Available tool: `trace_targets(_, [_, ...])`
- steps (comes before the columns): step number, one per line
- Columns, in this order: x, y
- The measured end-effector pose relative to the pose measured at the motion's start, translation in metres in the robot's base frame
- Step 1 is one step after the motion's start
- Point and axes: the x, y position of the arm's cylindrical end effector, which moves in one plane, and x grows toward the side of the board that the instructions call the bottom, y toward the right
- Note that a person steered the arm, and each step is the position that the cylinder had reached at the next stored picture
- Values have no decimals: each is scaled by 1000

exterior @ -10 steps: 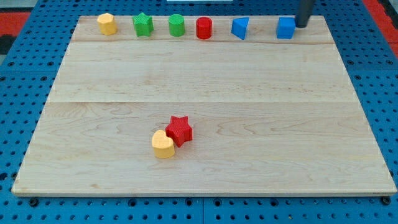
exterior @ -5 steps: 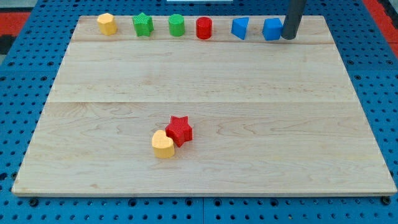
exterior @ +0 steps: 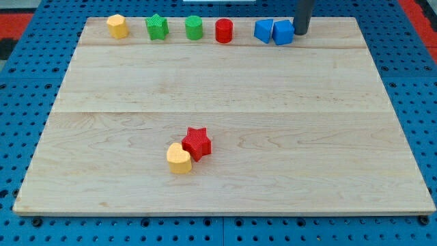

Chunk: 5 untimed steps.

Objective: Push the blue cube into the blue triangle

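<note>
The blue cube [exterior: 283, 32] sits near the view's top edge of the wooden board [exterior: 225, 109], right of centre. It touches the blue triangle [exterior: 263, 31] on its left side. My tip [exterior: 300, 33] stands against the cube's right side, and the dark rod rises out of the view's top.
A row along the view's top holds a yellow block [exterior: 117, 26], a green star [exterior: 157, 27], a green cylinder [exterior: 194, 28] and a red cylinder [exterior: 224, 31]. A red star [exterior: 197, 143] and a yellow heart [exterior: 179, 158] touch each other below the board's centre.
My tip has slid toward the view's left, pushing the blue cube leftward until it meets the blue triangle. The other blocks have not moved.
</note>
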Motion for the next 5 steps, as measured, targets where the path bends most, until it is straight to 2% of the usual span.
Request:
trace_targets(1, [20, 0])
trace_targets(3, [20, -10])
trace_targets(4, [13, -35])
trace_targets(5, [17, -21])
